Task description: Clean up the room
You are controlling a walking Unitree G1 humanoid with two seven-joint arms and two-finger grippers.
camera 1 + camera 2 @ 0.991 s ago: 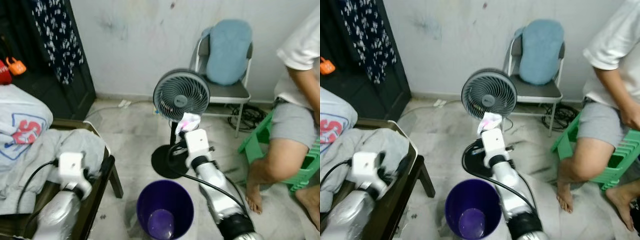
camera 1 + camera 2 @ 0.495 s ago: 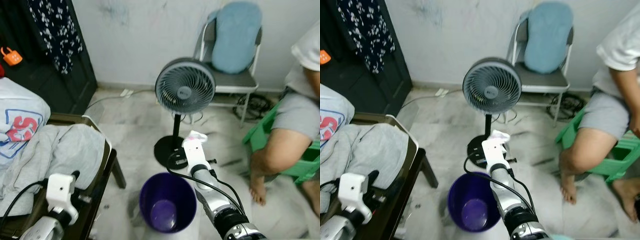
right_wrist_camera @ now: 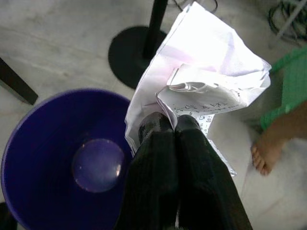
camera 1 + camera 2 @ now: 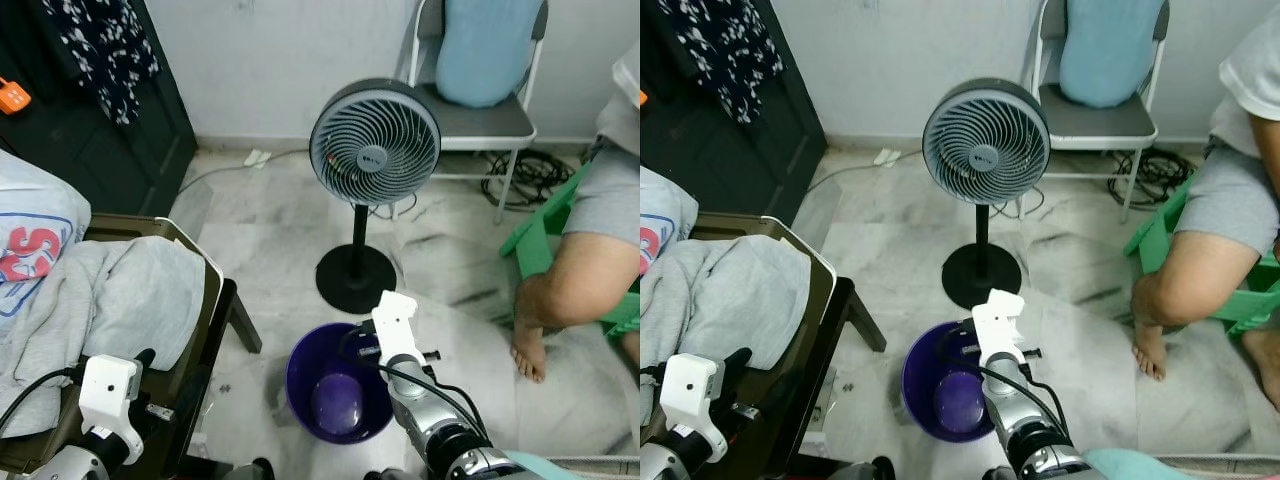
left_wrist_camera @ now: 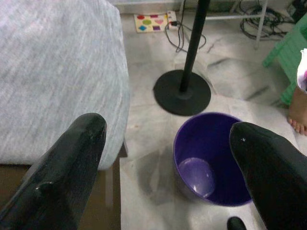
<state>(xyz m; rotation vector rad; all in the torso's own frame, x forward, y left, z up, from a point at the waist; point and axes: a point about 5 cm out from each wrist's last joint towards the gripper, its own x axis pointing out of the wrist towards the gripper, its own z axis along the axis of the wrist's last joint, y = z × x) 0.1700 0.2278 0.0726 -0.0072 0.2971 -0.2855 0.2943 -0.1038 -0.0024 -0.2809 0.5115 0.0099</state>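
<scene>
A purple bucket (image 4: 338, 395) stands on the marble floor just in front of me, with nothing inside it. My right gripper (image 3: 168, 125) is shut on a crumpled white paper (image 3: 201, 81) with printed text. It hovers over the bucket's (image 3: 57, 158) right rim, and its white wrist (image 4: 393, 322) sits above that rim. My left gripper (image 5: 165, 128) is open with nothing between its fingers (image 5: 72, 158). It hangs low at my left beside the grey clothes (image 5: 57, 72), pointing toward the bucket (image 5: 211, 160).
A standing fan (image 4: 374, 135) with a round black base (image 4: 356, 280) stands right behind the bucket. A dark seat (image 4: 215, 300) with heaped clothes (image 4: 110, 300) is at the left. A person (image 4: 590, 250) sits on a green stool (image 4: 540, 245) at the right. A chair (image 4: 480, 115) and cables (image 4: 530, 170) stand by the wall.
My view has tilted down and moved toward the bucket. The right gripper with the paper has come down from in front of the fan to the bucket's rim. The left arm has dropped lower.
</scene>
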